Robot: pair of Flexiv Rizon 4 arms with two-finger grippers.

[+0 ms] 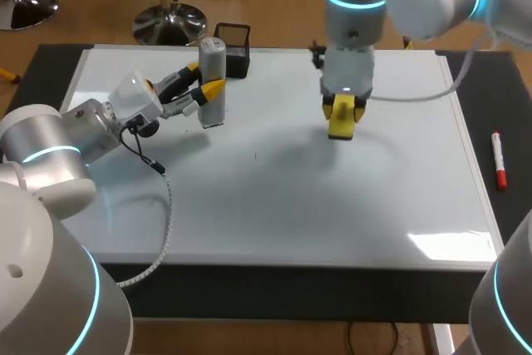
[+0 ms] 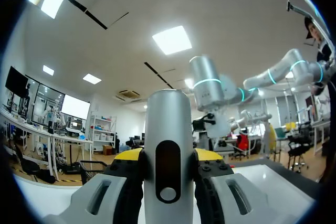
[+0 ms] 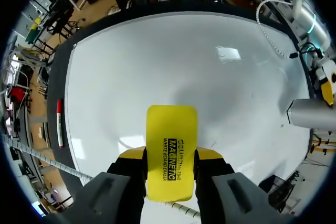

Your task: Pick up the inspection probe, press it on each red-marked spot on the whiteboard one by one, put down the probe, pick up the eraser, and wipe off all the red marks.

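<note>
The silver inspection probe [image 1: 213, 81] is held upright over the back left of the whiteboard [image 1: 274, 205], its lower end clear of the board's surface. My left gripper [image 1: 204, 93] is shut on the probe from the side; in the left wrist view the probe [image 2: 168, 145] fills the gap between the yellow-tipped fingers [image 2: 128, 155]. My right gripper [image 1: 342, 106] points down over the board's back middle, shut on the yellow eraser [image 1: 341, 120]. The eraser [image 3: 171, 150] sticks out ahead of the right gripper [image 3: 170, 157] towards the whiteboard [image 3: 184, 66]. I see no red marks on the board.
A black holder [image 1: 235, 47] sits at the board's back edge, just behind the probe. A red marker [image 1: 499, 160] lies on the dark table to the right of the board, also seen as the marker [image 3: 59, 121]. A tiny dark speck [image 1: 255, 154] is near the board's middle.
</note>
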